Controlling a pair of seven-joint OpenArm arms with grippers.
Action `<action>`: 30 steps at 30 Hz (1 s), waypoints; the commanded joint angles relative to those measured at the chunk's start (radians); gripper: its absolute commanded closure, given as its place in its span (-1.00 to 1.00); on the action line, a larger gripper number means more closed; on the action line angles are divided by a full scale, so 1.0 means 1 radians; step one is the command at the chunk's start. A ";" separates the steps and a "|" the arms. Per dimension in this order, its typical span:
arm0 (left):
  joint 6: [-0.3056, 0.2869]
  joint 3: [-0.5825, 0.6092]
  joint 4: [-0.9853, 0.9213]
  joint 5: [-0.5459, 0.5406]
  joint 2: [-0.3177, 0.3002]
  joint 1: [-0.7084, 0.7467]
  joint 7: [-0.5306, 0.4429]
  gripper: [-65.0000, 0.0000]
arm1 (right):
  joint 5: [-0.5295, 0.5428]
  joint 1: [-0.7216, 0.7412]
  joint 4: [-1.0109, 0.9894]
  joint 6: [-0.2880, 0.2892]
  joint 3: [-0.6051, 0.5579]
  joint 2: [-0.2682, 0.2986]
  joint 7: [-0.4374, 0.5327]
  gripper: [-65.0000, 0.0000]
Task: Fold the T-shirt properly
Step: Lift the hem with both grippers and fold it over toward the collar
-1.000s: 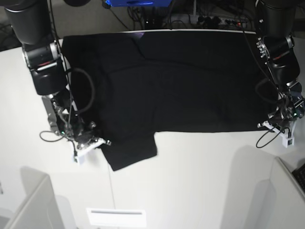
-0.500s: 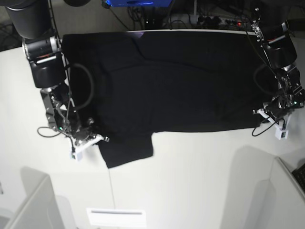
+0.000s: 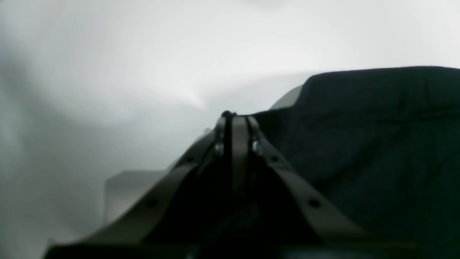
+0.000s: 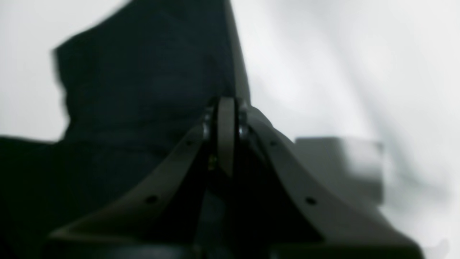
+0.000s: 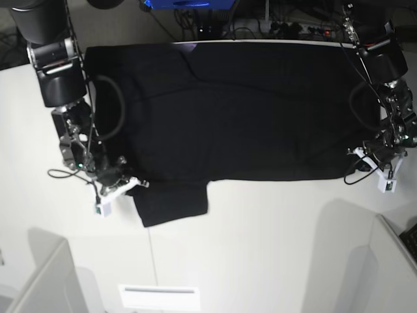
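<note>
The black T-shirt (image 5: 247, 111) lies spread flat, plain side up, across the far half of the white table (image 5: 260, 235). One sleeve (image 5: 172, 202) sticks out toward the front at the left. My right gripper (image 5: 138, 184) is shut at the sleeve's left edge; in the right wrist view its closed fingertips (image 4: 225, 104) sit against the black cloth (image 4: 143, 90). My left gripper (image 5: 355, 158) is shut at the shirt's front right corner; in the left wrist view its fingertips (image 3: 233, 118) pinch the edge of the cloth (image 3: 377, 144). No print shows.
Grey bin walls stand at the front left (image 5: 39, 274) and front right (image 5: 391, 261). A white label (image 5: 158, 297) lies near the front edge. Cables and a power strip (image 5: 280, 27) run behind the table's back edge.
Both grippers have risen a little, the left one also moving back and inward. The sleeve has shifted back a little, while the front hem has stayed about where it was.
</note>
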 commanded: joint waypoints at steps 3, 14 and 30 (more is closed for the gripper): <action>-0.001 -0.082 0.020 -0.010 -0.020 -0.018 -0.015 1.00 | 0.007 0.007 0.057 0.004 0.006 0.024 0.027 1.00; -0.002 -0.123 0.247 -0.010 -0.015 0.054 0.089 1.00 | 0.007 -0.103 0.214 0.003 0.123 0.030 0.023 1.00; -0.110 -0.274 0.488 -0.010 0.045 0.169 0.261 1.00 | 0.013 -0.272 0.415 0.003 0.156 0.059 0.020 1.00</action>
